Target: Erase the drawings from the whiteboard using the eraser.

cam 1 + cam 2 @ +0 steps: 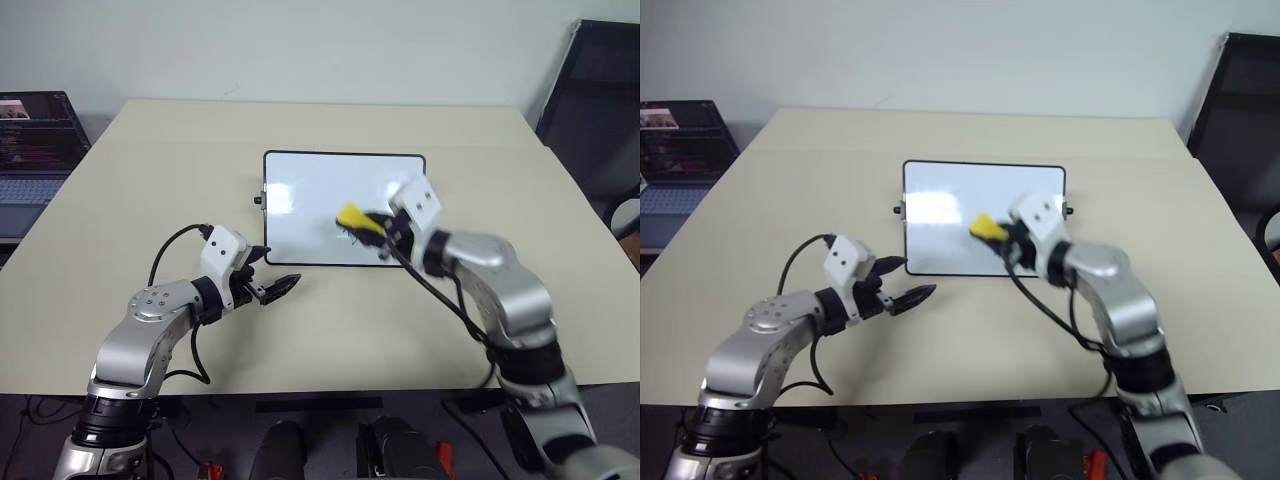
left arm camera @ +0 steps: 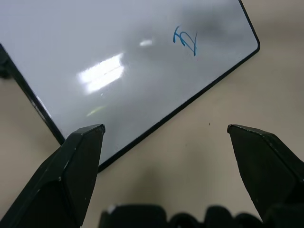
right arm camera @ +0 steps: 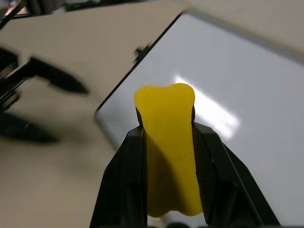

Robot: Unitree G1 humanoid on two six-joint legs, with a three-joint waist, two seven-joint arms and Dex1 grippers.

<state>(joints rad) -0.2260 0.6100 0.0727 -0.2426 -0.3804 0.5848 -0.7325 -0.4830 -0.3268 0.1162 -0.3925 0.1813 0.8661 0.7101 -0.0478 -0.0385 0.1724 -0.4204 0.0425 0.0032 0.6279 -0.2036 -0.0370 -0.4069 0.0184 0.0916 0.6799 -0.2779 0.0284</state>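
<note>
Right gripper (image 3: 168, 142) pinches the eraser (image 3: 168, 142), its two black fingers (image 3: 124, 175) pressed against the yellow block's sides with the block's rounded end poking out past the tips. From the head views the eraser (image 1: 352, 217) sits over the near right part of the whiteboard (image 1: 300, 200), well above the glossy surface; it does not touch the board.

A blue scribble (image 2: 186, 40) shows in the left wrist view, close to one rounded corner of the board. In the left eye view a faint dark mark lies right under the eraser near the board's near edge, probably that same scribble. No other drawings can be made out, so the rest of the board looks clean from here, though glare covers part of it.

Left gripper (image 1: 272, 287) hangs with its jaws spread and nothing between them, off the board's near left corner, just beside the black frame (image 1: 265, 215) and above the beige table (image 1: 150, 170). A laptop (image 1: 35, 140) stands well away beyond the table's left edge.

My reading: the wiping step is under way, with at least one mark left. The next move calls for pressing the eraser flat onto the mark beneath it and rubbing across it in short strokes, keeping the block inside the frame. The board could slide under the push, so the empty left gripper may need to brace its edge.
</note>
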